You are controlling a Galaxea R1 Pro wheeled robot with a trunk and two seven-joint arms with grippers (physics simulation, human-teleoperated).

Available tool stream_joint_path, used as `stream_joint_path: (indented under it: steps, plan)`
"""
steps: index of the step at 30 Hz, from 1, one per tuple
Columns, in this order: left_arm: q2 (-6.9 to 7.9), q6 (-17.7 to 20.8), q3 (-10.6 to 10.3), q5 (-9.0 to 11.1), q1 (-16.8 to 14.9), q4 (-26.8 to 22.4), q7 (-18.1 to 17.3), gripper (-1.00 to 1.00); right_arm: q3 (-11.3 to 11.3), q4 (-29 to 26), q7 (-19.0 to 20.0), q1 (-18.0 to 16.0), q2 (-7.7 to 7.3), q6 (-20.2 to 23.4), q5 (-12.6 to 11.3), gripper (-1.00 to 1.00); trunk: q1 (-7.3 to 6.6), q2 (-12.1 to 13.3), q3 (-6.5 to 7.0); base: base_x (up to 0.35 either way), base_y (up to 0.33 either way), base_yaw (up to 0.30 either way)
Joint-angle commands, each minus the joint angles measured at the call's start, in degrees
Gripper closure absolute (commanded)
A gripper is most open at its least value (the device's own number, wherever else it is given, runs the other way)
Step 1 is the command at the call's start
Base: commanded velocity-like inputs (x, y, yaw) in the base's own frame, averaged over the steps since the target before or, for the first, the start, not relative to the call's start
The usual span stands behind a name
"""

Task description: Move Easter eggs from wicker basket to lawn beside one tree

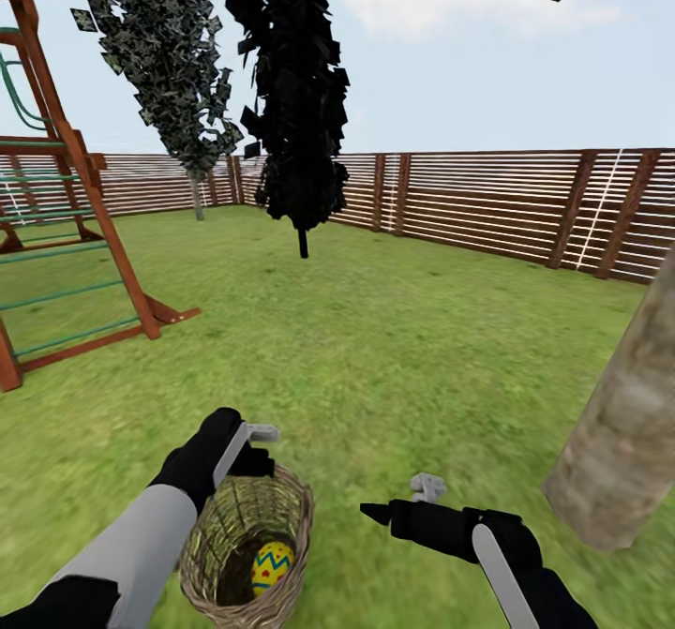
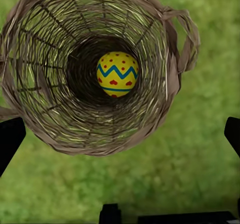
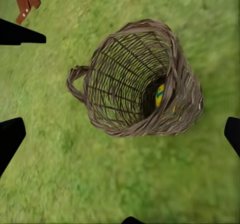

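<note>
The wicker basket [image 1: 246,554] stands on the lawn [image 1: 375,357] just in front of me. One yellow Easter egg [image 1: 272,566] with a blue zigzag and red dots lies at its bottom. That egg [image 2: 117,74] is plain in the left wrist view, inside the basket [image 2: 45,59]. No other egg can be seen inside. My left gripper [image 1: 255,451] hovers open over the basket's far rim, empty. My right gripper [image 1: 403,501] hangs open and empty over the grass to the basket's right. The right wrist view looks into the basket [image 3: 135,89], with a sliver of egg [image 3: 159,95] visible.
The thick pale trunk of the tree [image 1: 623,451] rises at the right, close to my right arm. A wooden play frame [image 1: 66,235] stands at the left. A dark columnar tree [image 1: 295,95] and the slat fence [image 1: 487,198] are far ahead.
</note>
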Motion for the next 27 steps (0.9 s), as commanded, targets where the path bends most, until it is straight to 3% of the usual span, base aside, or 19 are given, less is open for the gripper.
stream_joint_path:
  steps: [1, 17, 27]
  plan:
    - [0.02, 0.2, -0.17, 0.53, -0.07, 0.08, 0.44, -1.0, 0.02, -0.04, 0.29, -0.03, -0.03, 0.17, 0.28, -1.0, 0.01, -0.03, -0.04, 0.064, 0.134, -0.055]
    - [0.0, 0.2, -0.12, 0.54, -0.24, 0.58, 0.45, -1.0, -0.16, -0.04, 0.22, -0.01, -0.22, 0.18, 0.34, -1.0, 0.01, -0.03, 0.2, -0.004, 0.113, -0.054]
    - [-0.01, 0.2, -0.12, 0.53, -0.24, 0.58, 0.45, -1.0, -2.33, -0.04, 0.3, 0.02, -0.07, 0.18, 0.31, -1.0, 0.01, -0.03, 0.37, 0.0, 0.23, -0.051]
